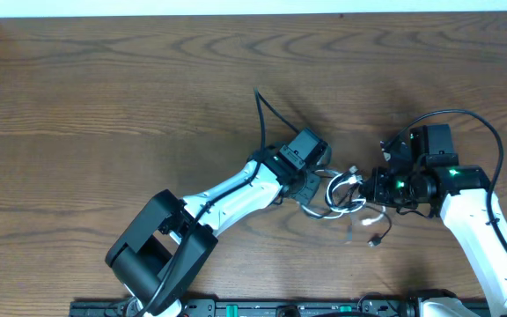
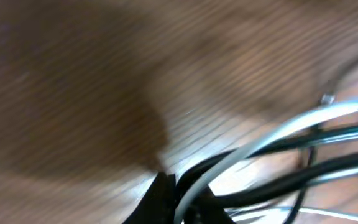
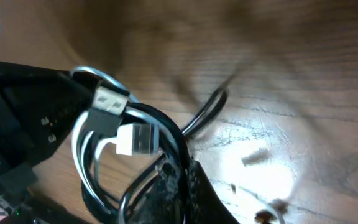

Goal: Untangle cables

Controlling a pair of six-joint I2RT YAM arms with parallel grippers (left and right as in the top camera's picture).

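- The cables [image 1: 342, 198], a thin white cord [image 1: 334, 187] looped together with a thin black cord [image 1: 383, 225], were held up above the brown wooden table [image 1: 104, 106]. They sat right of centre, between the two arms and touching both.
- Left gripper [image 1: 314, 190]: fingers pressed together. Its wrist view was blurred, but the thin white cord [image 2: 278, 132] ran down between the dark fingertips [image 2: 161, 198], so I read it as a pinch on the tangle's left side.
- Right gripper [image 1: 367, 187]: fingers clamped too. White and black loops converged into its fingertips [image 3: 180, 186], so it was gripping the tangle's right side.
- Two flat white rectangular plugs [image 3: 135, 138] sat inside the coil, next to the right gripper's fingers.
- One black tail with a small end plug trailed loose on the table, just in front of the right arm.
- Handling (judgement): very light and limp with some springy coil memory. The smooth thin jackets would likely slip in a shallow pinch. The plugs were the snag points and would catch on loops.
- Where to grab (judgement): on the bare cord just behind a plug, one colour per gripper, then feed the plug back through its loop.
- Risk: both grips looked like mixed loops, so pulling straight apart could tighten the knot or strain the plug joints.
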